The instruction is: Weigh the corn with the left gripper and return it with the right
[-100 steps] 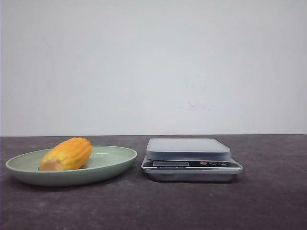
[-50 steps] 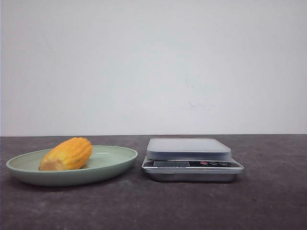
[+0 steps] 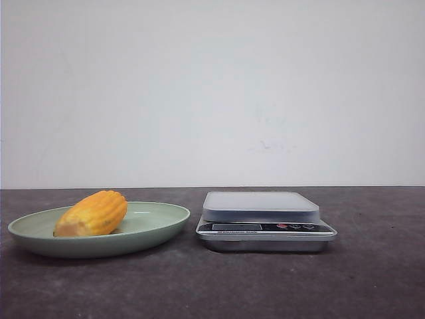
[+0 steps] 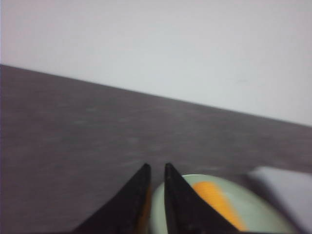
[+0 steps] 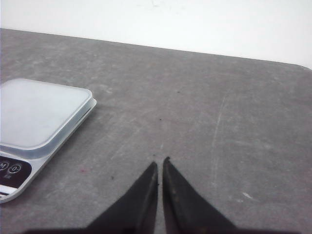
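The corn (image 3: 92, 213), a stubby yellow-orange cob, lies on a pale green plate (image 3: 159, 222) at the left of the table in the front view. A silver kitchen scale (image 3: 264, 220) with a grey platform stands to the plate's right. Neither gripper shows in the front view. In the left wrist view my left gripper (image 4: 157, 168) has its jaws nearly together and empty, held back from the plate (image 4: 261, 214) and the corn (image 4: 217, 202). In the right wrist view my right gripper (image 5: 160, 165) is shut and empty above bare table, to the right of the scale (image 5: 36, 114).
The dark grey tabletop (image 3: 372, 279) runs back to a plain white wall (image 3: 212, 93). The scale's buttons and display face the front (image 3: 265, 227).
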